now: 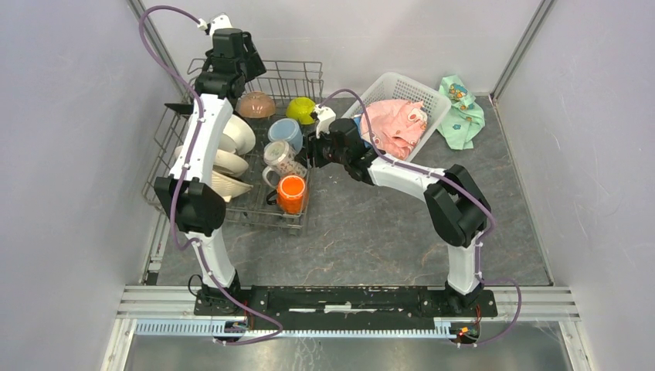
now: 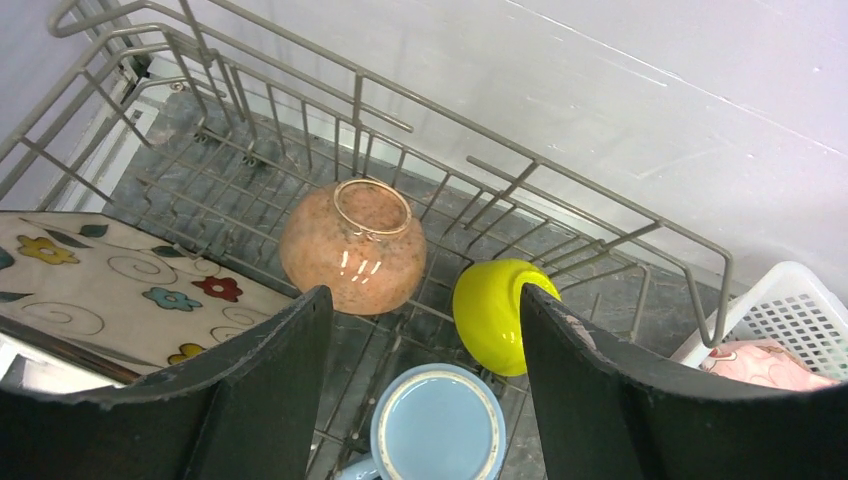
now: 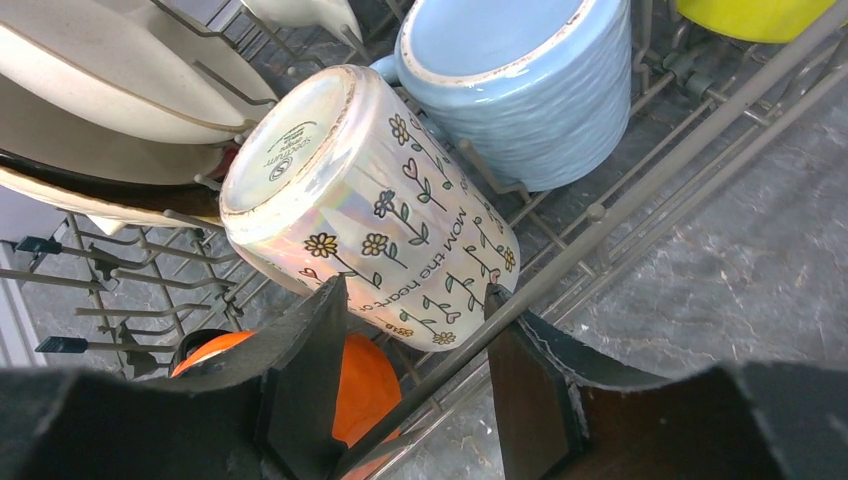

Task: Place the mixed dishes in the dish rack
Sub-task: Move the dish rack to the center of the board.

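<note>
Lying on its side near the right edge of the rack (image 1: pixel 297 77), the patterned mug (image 3: pixel 380 210) points its base toward the plates (image 3: pixel 90 90) and its mouth toward your right gripper (image 3: pixel 415 300). That gripper's fingers stand partly apart, one on each side of the mug's mouth end, with a rack wire crossing between them. You cannot tell whether they press on the mug or merely flank it.

Just beside it, toward the rack's far edge, the blue mug (image 3: pixel 520 90) stands upside down, base up. Toward the near right corner sits the orange mug (image 3: pixel 355 385). The plates stand on edge among the tines along the left side, a flowered plate (image 2: pixel 120 290) among them.

At the far edge the tan bowl (image 2: pixel 350 250) rests upside down, with the lime bowl (image 2: pixel 495 310) tipped on its side to its right. Your left gripper (image 2: pixel 422 300) hangs above these two, spread wide with nothing between its fingers.

Beyond the rack, near the tabletop's (image 1: pixel 371 224) far edge, a white basket (image 1: pixel 421 89) holds a pink cloth (image 1: pixel 390 124). A mint cloth (image 1: pixel 463 116) lies just beside it toward the far right corner.
</note>
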Controlling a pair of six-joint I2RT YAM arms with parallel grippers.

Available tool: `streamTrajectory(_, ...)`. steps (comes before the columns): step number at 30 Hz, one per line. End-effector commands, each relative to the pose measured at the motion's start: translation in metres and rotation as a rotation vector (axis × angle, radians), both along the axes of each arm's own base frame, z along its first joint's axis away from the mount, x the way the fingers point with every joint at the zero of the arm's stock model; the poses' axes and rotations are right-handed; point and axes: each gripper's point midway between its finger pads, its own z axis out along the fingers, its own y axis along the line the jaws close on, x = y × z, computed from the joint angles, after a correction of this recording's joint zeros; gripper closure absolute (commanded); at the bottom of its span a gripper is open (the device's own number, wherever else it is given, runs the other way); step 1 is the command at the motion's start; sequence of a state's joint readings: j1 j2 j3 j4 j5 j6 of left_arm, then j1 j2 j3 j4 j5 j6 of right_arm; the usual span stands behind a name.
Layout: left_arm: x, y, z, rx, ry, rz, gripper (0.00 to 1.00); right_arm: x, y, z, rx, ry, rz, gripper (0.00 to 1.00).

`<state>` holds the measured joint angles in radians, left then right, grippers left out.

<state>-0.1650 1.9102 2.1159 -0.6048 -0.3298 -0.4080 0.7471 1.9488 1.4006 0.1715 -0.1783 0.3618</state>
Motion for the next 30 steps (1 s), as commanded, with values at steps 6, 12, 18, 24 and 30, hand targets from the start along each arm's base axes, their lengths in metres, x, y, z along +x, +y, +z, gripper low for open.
streamTrajectory(6,-0.011,0.002,0.028,-0.050,-0.052,0.002,0.24,-0.015,0.044,0.037,0.002,-0.457,0.484,0.87)
streamTrajectory(12,-0.013,0.003,0.028,-0.029,-0.041,-0.012,0.22,0.010,0.048,0.040,0.028,-0.432,0.372,0.87)
streamTrajectory(18,-0.016,0.002,0.028,-0.016,-0.036,-0.027,0.20,0.022,0.051,0.038,0.103,-0.354,0.263,0.89)
streamTrajectory(24,-0.014,-0.001,0.036,-0.016,-0.054,-0.058,0.18,0.040,0.055,0.035,0.099,-0.352,0.210,0.89)
streamTrajectory(30,-0.027,-0.028,0.023,-0.116,-0.015,-0.149,0.01,0.062,0.056,0.049,0.114,-0.366,0.162,0.89)
